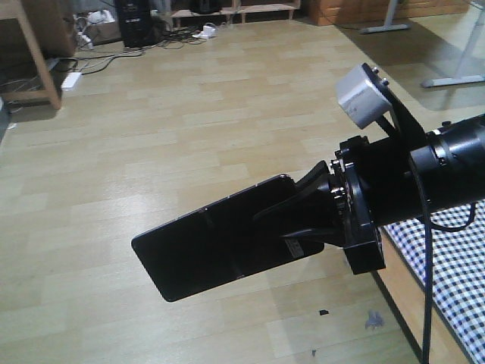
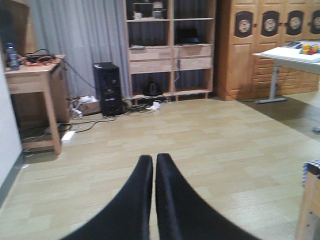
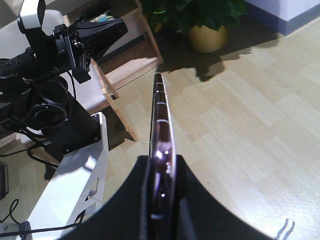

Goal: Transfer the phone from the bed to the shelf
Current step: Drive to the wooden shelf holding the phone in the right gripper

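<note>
Right gripper point(image 1: 294, 221) clamped on smartphone point(image 1: 204, 246), which hangs in air over wood floor point(image 1: 189, 114), clear of bed point(image 1: 455, 265). Left gripper point(image 2: 154, 165): fingers pressed together, empty. Pickup done. Carry to shelf point(image 2: 152, 52), well apart, and placement still to do.

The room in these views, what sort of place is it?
Most likely a bedroom in a home, or a mock-up of one: a bed with a checked sheet, a wooden shelf, a wardrobe and a potted plant.

Bed point(image 1: 462, 292); floor point(image 1: 189, 129) with, perhaps, scraps point(image 1: 323, 312)
</note>
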You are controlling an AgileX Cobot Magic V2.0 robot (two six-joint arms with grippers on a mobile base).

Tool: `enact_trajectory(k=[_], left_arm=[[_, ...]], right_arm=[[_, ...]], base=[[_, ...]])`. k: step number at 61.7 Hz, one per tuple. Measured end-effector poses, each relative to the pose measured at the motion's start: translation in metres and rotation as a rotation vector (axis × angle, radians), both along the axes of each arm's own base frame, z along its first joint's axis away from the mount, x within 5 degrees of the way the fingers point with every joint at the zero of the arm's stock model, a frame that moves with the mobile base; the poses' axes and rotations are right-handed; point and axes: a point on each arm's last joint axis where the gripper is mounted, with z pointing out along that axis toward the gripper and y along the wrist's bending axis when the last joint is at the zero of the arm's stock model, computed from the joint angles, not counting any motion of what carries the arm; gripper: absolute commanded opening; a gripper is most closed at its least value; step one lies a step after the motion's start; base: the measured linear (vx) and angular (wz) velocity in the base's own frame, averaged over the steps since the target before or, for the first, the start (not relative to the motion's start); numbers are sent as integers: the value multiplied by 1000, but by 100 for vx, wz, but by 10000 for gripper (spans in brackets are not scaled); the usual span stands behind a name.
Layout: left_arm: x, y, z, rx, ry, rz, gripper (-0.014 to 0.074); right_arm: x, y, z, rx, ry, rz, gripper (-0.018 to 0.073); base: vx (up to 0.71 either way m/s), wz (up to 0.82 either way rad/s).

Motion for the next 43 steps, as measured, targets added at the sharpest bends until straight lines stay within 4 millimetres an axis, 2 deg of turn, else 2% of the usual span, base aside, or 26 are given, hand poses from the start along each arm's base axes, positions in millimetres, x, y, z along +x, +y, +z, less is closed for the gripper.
enact_trajectory(k=[43], left_arm=[[0,0,0,0,0,0,1]], right_arm=[[0,0,0,0,0,0,-2]], base=[[0,7]])
